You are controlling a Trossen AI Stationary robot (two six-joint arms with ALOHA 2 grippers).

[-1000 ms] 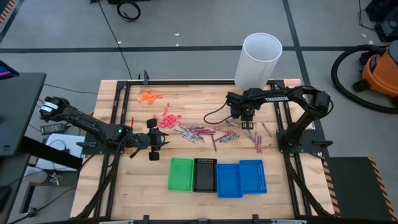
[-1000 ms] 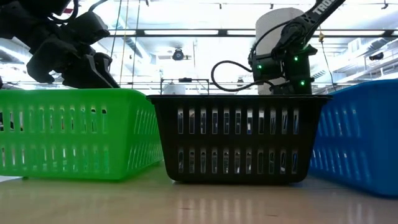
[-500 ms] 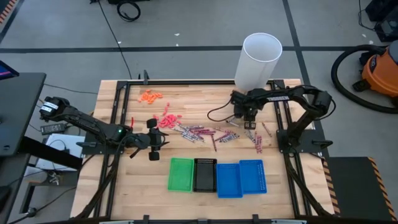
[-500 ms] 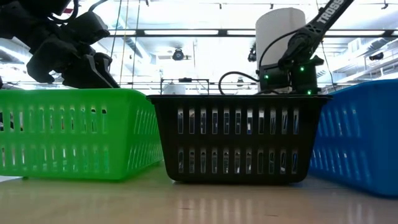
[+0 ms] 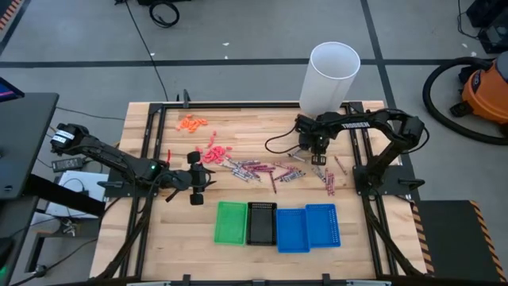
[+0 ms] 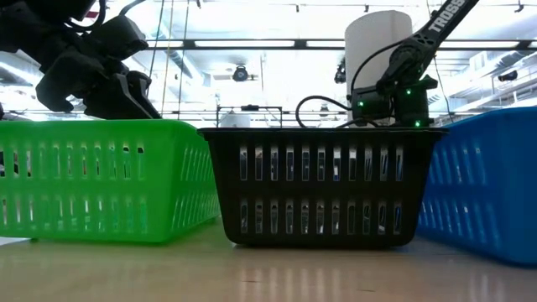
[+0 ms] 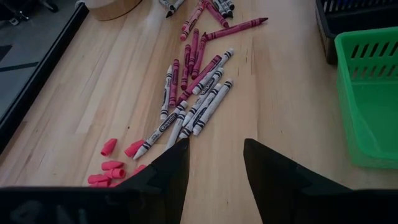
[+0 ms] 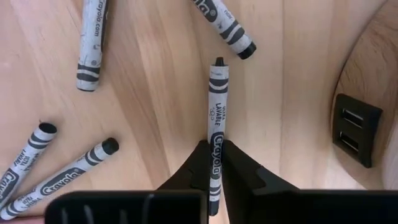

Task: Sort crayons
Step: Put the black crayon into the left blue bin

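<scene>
a: grey crayon [image 8: 217, 118], pinched between the right gripper [image 8: 214, 163] fingers [image 8: 194, 167]. why take it end-on like that?

b: the jaws have closed along its length near one end, so the stick points straight out ahead of them. it lies flat on the wood, so my guess is the grip was made right at table level and nothing has been lifted yet.

a: where is that on the table?

b: in the high view the right gripper [image 5: 316, 148] sits at the far right end of the scatter, just beside the white cylinder [image 5: 329, 77]. the rest of the crayons [image 5: 274, 171] run in a loose band across the middle, greys and maroons mixed.

a: and the trays?

b: four in a row at the near edge: green tray [image 5: 231, 222], black tray [image 5: 261, 223], and two blue trays [image 5: 308, 227]. they sit close to the band so each carry is short, i'd say. which colour goes where i cannot tell.

a: the left gripper [image 7: 214, 163]?

b: part open, holding nothing, low over the table at the band's left end. its fingers frame bare wood just short of a fan of grey and maroon sticks, with pink bits [image 7: 112, 165] to one side. it looks parked, or lined up for a pick.

a: risk?

b: a thin round stick held near one end may swing or slip once raised.
</scene>
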